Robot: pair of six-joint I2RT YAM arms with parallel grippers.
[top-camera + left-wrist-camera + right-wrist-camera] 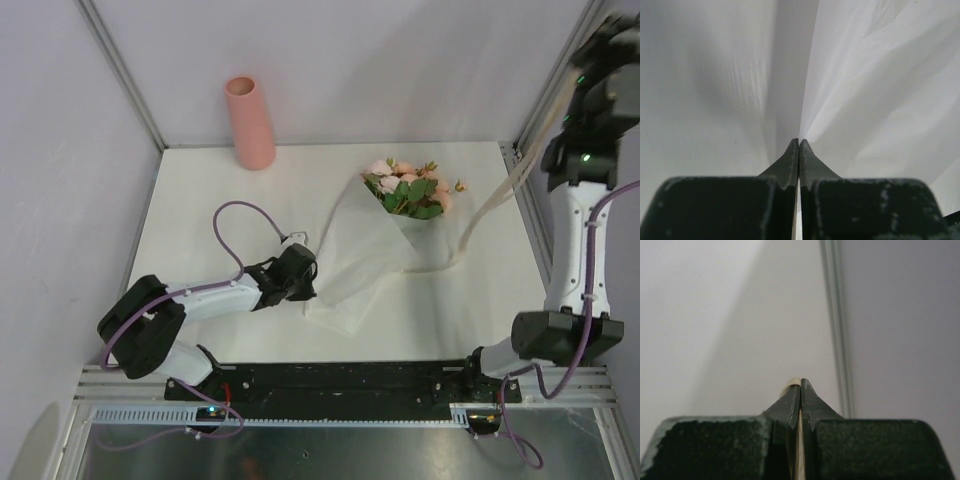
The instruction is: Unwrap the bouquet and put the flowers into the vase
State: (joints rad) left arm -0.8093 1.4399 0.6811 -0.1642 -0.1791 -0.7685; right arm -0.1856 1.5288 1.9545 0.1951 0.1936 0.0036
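Left wrist view has my left gripper (799, 145) with its fingers pressed together. A thin pale sheet shows in the seam, so I judge it clamped on the translucent white paper wrap (350, 270) that fills that view. From above, the pinch sits at the wrap's left side, near the middle of the white table (200, 190). The sheet is still wrapped around the stems, with the pale pink roses with green leaves (410, 190) at its far end, toward the table's far right corner. My right gripper (800, 383) is closed on the flat cream ribbon (497, 205), a sliver of it showing between the tips. That arm is high over the right edge, and the ribbon hangs from it down to the table beside the wrap. I read the step as freeing the ribbon: pin the paper low and draw the ribbon away from the stems so the roses don't drag. The tall salmon-pink cylinder vase (250, 125) stands upright at the far edge, left of centre, well apart. The ribbon's tail could snag the wrap, and the right-hand frame rail (530, 215) crowds that arm.
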